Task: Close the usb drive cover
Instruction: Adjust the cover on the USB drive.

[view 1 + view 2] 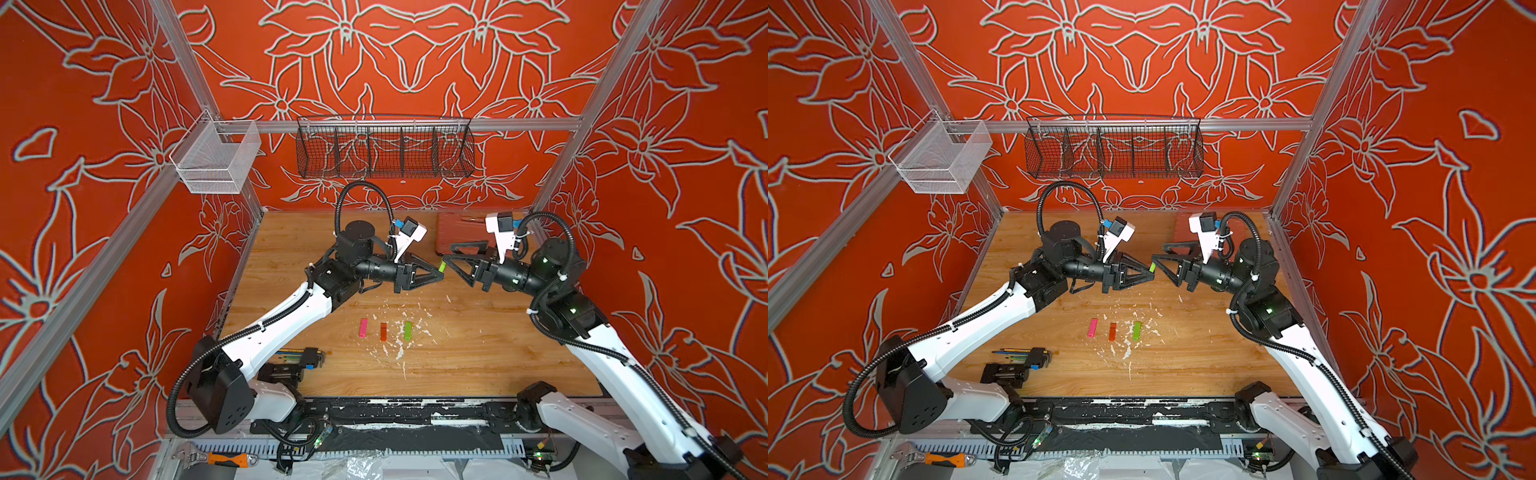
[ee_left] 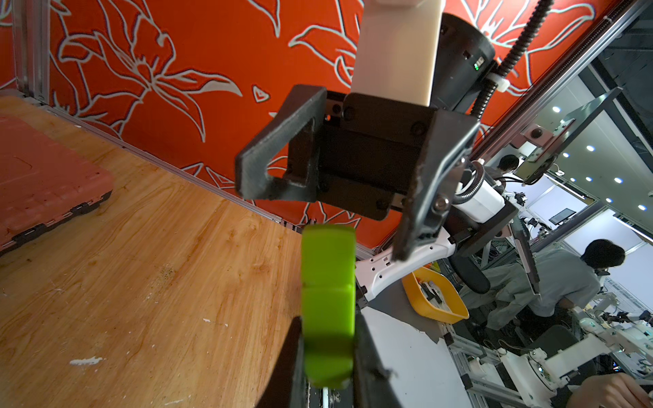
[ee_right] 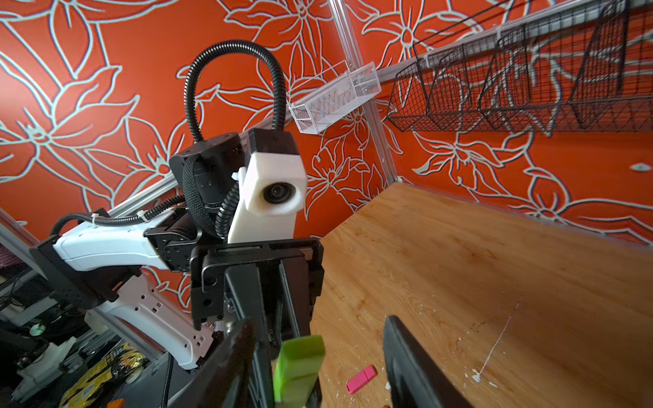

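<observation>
Nearest the front of the wooden table (image 1: 478, 353), a pink USB drive (image 1: 363, 327), an orange USB drive (image 1: 383, 331) and a lime USB drive (image 1: 408, 331) lie in a row, apart from one another and clear of both arms. Above and beyond them, over mid-table, the left gripper (image 1: 437, 271) is clamped on the held green USB drive (image 2: 328, 300), gripping only one end. The cover (image 2: 328, 258) end projects free with a seam showing across the body, and whether the cover is fully home cannot be told. The right gripper (image 1: 448, 253) stands with its jaws apart on either side of that free end, with no evident contact. Risks, as judged: a skewed retreat by the right arm could catch the cover and pull it off, or lever the drive round in its single narrow grip; a half-seated cover could drop among the row below. Furthest back, the red tool case (image 1: 457, 226) is well apart from the work
</observation>
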### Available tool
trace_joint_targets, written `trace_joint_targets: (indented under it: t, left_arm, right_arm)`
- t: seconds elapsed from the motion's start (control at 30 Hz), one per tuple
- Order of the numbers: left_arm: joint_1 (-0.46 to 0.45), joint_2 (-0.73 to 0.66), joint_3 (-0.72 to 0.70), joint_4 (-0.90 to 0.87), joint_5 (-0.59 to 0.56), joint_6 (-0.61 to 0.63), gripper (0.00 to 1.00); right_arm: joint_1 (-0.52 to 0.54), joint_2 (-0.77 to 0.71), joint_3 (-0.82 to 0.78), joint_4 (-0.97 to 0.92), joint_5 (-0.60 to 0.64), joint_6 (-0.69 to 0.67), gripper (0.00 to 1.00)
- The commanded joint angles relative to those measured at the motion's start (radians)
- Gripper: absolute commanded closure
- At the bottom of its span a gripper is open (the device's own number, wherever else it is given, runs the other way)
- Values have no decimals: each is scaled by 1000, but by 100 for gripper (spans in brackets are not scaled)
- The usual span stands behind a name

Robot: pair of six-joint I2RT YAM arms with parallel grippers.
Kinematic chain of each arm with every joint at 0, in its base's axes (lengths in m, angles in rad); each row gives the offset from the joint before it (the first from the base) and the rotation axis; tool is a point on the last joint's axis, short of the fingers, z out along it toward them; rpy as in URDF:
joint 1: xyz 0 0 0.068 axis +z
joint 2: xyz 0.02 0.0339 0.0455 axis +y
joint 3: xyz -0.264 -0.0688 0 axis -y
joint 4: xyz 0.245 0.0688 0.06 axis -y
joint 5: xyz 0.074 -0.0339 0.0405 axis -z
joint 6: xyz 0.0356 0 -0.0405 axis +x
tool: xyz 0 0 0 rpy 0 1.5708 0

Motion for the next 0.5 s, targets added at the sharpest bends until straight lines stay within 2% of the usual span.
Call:
trace_joint_targets:
  t: [0.0, 0.17, 0.47]
  left_arm:
    - [-2, -15, -7, 23, 23, -2, 99]
    - [-3, -6, -5, 24, 28, -5, 98]
    - [-2, 3, -8, 33, 31, -11, 99]
  right_arm:
    - [-4, 31, 24, 30, -72, -17, 41]
    - [-4, 26, 13, 96, -101, 3, 43]
    - [-6, 35, 28, 98, -108, -6, 43]
